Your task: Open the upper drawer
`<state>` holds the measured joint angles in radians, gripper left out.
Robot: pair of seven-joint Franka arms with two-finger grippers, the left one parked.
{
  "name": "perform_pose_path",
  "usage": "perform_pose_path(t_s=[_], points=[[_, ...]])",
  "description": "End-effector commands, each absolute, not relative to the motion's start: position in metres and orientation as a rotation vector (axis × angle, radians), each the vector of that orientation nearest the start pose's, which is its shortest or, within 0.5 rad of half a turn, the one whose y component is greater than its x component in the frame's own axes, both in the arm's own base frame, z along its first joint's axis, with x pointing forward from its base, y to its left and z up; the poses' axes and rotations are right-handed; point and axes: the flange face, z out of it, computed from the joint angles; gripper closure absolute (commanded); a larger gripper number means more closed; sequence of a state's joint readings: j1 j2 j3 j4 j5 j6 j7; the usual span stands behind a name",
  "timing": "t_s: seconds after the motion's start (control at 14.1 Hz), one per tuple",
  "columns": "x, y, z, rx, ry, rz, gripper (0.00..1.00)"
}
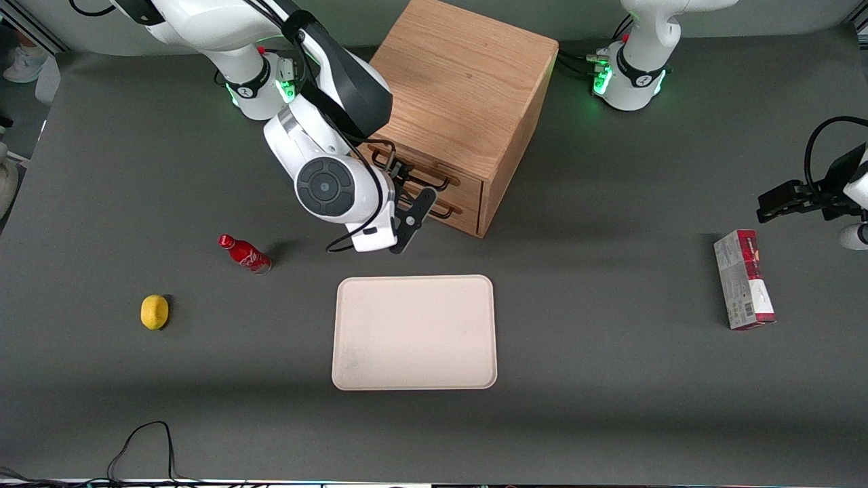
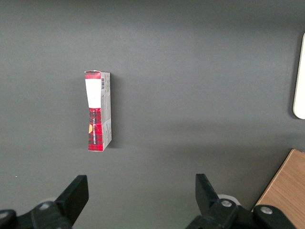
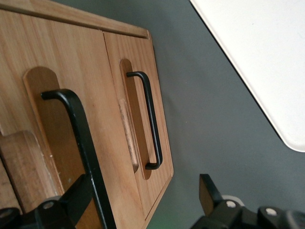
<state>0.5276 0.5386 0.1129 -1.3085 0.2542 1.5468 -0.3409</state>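
The oak cabinet (image 1: 461,74) stands at the back of the table, and both its drawers look shut. The upper drawer (image 1: 468,188) has a light wood front (image 3: 71,52) and a thin black wire handle (image 3: 81,133). The bottom drawer (image 3: 138,52), with its own handle (image 3: 151,119), sits below it by the table top. My right gripper (image 1: 407,190) is right in front of the drawer fronts. It is open (image 3: 141,188). The upper handle's bar passes between the fingers, close against one finger (image 3: 71,200). The other finger (image 3: 207,188) is off past the cabinet's lower edge.
A beige tray (image 1: 413,279) lies on the grey table nearer the camera than the cabinet; it also shows in the right wrist view (image 3: 267,57). A red bottle (image 1: 244,253) and a lemon (image 1: 154,312) lie toward the working arm's end. A red-and-white box (image 1: 744,278) lies toward the parked arm's end.
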Motion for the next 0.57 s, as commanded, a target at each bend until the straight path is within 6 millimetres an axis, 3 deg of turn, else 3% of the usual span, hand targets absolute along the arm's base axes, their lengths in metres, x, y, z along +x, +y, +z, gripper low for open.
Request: perform_pose_path(t_s=[0.0, 0.5], points=[[0.5401, 0.4153, 0.4155, -2.471, -1.313, 0.501, 0.0], [0.5346, 0.4206, 0.4075, -2.396, -1.343, 0.517, 0.0]])
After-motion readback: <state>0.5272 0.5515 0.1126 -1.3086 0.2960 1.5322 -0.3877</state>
